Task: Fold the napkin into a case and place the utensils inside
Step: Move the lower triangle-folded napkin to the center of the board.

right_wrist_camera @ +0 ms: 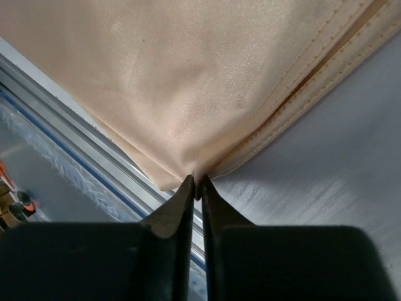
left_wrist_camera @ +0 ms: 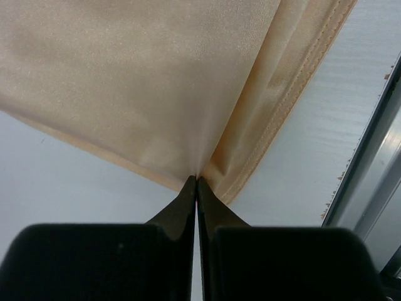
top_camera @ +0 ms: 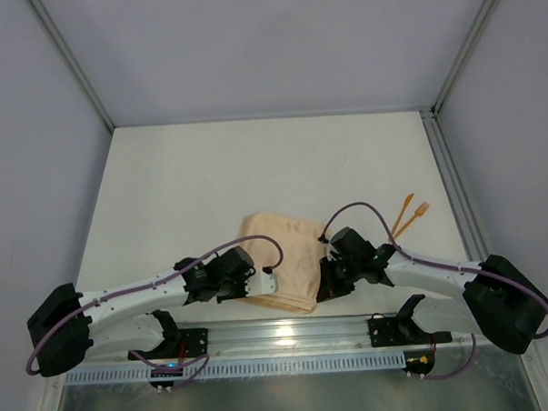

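1. The left hand point(top_camera: 271, 282) is clenched on the napkin point(top_camera: 281, 255). In the left wrist view its two fingers meet with no gap at the tips point(left_wrist_camera: 197, 179), and the peach cloth point(left_wrist_camera: 156, 81) gathers into a crease just where they pinch it.
2. That grip sits at the napkin's near left edge, next to a stitched hem that runs off to the far right in the wrist view.
3. The right hand point(top_camera: 328, 281) is likewise clenched on the napkin. In the right wrist view its fingers close tip to tip point(right_wrist_camera: 195, 178) on a corner of the cloth point(right_wrist_camera: 188, 81), where two stitched hems lie layered one on the other.
4. The napkin lies folded in layers on the white desk point(top_camera: 209, 181), near its near edge, between the two hands and touching both.
5. Its near corner comes close to the metal rail point(top_camera: 289, 330) along the desk's near edge; in the right wrist view the rail point(right_wrist_camera: 94, 150) shows just beyond the pinched corner.
6. The utensils point(top_camera: 407, 215), two thin orange pieces, lie on the desk to the far right of the napkin, apart from it and from both hands.
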Robot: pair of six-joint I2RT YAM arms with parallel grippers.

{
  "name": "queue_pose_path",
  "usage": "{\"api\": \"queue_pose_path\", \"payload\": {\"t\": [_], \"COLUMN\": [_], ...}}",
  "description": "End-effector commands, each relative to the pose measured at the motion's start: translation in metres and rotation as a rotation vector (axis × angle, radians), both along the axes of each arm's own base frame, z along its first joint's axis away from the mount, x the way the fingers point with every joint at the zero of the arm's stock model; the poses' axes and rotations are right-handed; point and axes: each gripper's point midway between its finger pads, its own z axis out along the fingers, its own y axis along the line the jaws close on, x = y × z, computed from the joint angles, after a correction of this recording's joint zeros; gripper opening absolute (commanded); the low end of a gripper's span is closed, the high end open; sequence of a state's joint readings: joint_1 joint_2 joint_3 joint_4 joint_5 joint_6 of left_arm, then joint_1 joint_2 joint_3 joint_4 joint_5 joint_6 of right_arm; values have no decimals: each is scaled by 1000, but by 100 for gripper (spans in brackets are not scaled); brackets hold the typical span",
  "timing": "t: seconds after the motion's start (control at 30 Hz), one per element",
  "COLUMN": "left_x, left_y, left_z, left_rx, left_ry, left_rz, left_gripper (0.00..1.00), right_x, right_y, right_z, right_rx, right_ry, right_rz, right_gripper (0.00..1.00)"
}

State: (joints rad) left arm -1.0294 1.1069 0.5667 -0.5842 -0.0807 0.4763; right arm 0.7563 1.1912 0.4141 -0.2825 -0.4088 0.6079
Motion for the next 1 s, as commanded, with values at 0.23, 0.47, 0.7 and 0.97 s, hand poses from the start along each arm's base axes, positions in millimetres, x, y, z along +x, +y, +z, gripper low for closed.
{"api": "queue_pose_path", "payload": {"t": [0.23, 0.47, 0.7, 0.97], "left_x": [-2, 1, 1, 9], "left_y": [11, 6, 5, 8], "left_z": [-12, -10, -12, -11], "left_rx": [31, 15, 16, 29], "left_ry": [-19, -37, -32, -77], "left_rz": [-61, -79, -93, -74], "left_gripper": [0, 0, 0, 0], "right_x": [51, 113, 156, 193], "right_y": [-21, -36, -27, -11], "right_z": [41, 29, 15, 9], "right_rx": [103, 50, 53, 78], "right_ry": [-157, -236, -255, -253], "right_rz": [-222, -400, -449, -462], "right_gripper": [77, 71, 54, 16]}}
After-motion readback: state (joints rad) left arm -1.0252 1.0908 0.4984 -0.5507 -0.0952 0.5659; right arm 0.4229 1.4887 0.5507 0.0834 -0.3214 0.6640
